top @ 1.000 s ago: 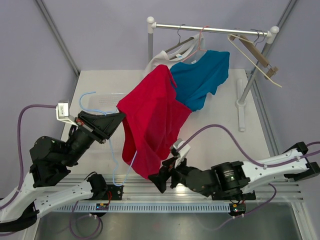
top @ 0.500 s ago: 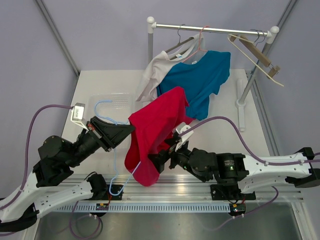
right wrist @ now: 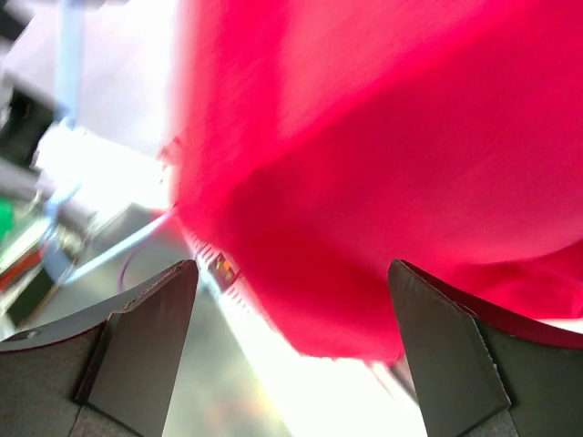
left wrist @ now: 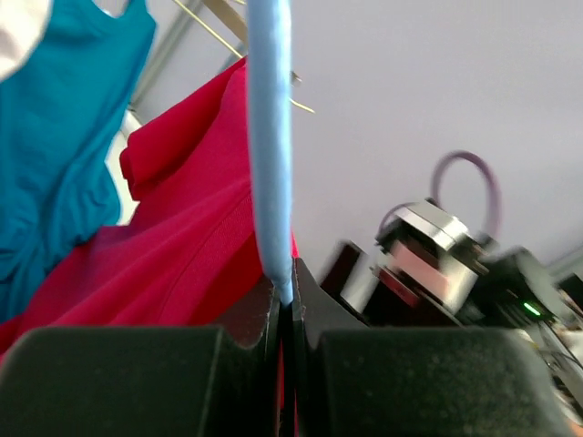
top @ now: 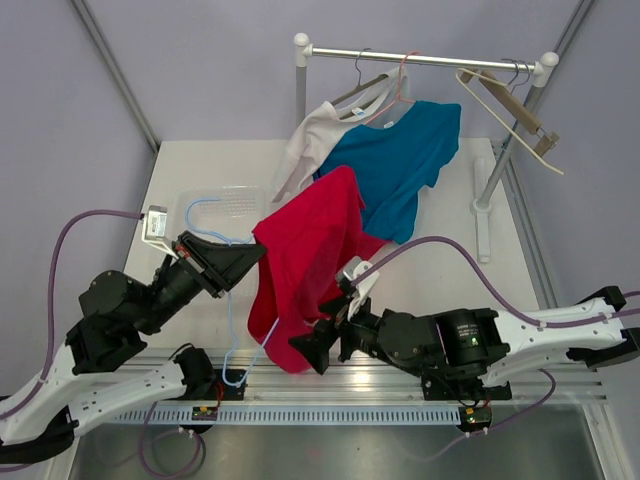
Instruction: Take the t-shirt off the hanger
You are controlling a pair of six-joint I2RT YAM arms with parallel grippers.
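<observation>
A red t-shirt [top: 305,260] hangs from a light blue wire hanger [top: 232,315] in the middle of the table. My left gripper [top: 248,258] is shut on the hanger's wire [left wrist: 271,155], holding it up at the shirt's left edge. In the left wrist view the red shirt [left wrist: 173,246] drapes to the left of the wire. My right gripper [top: 305,353] is open at the shirt's lower right part. In the right wrist view the red cloth [right wrist: 383,164] fills the space above and between its spread fingers [right wrist: 150,337].
A rail [top: 420,60] at the back holds a blue shirt [top: 400,160], a white shirt [top: 310,140] and an empty wooden hanger [top: 505,105]. A clear tray [top: 225,205] lies on the table at the left. The rack's post [top: 490,180] stands at the right.
My right gripper has risen a little at the shirt's lower part. The shirt's top has swung slightly left and hangs longer. My left gripper keeps hold of the hanger.
</observation>
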